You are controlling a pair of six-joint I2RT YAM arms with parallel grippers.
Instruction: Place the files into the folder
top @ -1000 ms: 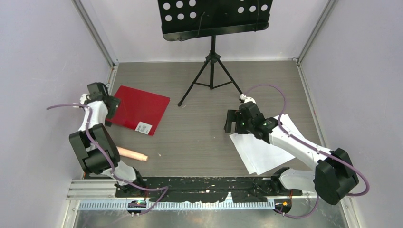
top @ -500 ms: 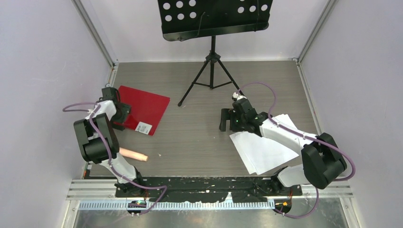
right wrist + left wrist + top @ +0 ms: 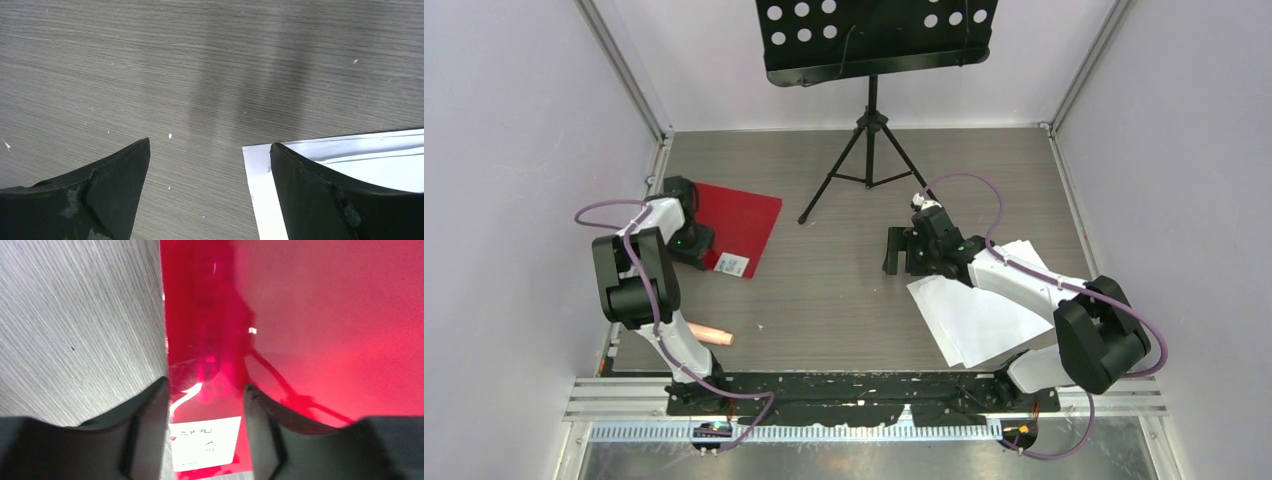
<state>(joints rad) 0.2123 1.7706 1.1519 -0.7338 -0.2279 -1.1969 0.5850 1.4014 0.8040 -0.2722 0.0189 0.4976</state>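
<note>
The red folder (image 3: pixel 742 222) lies shut and flat at the left of the table, its white label (image 3: pixel 732 264) at the near corner. My left gripper (image 3: pixel 692 240) is open and low over the folder's near edge. In the left wrist view the left finger (image 3: pixel 145 425) is over the table, the right finger (image 3: pixel 270 425) over the red cover (image 3: pixel 325 315), and the label (image 3: pixel 205 442) lies between them. The white files (image 3: pixel 984 315) lie at the right. My right gripper (image 3: pixel 902 252) is open at their far-left corner (image 3: pixel 350 160), with one finger (image 3: pixel 310 190) over the paper.
A black music stand (image 3: pixel 874 35) on a tripod (image 3: pixel 871 150) stands at the back centre. A pinkish cylinder (image 3: pixel 704 335) lies near the left arm's base. Grey walls close in both sides.
My left gripper has swung right, from beside the folder onto its near edge. My right gripper has moved a little left, to the files' corner. The files have not moved.
</note>
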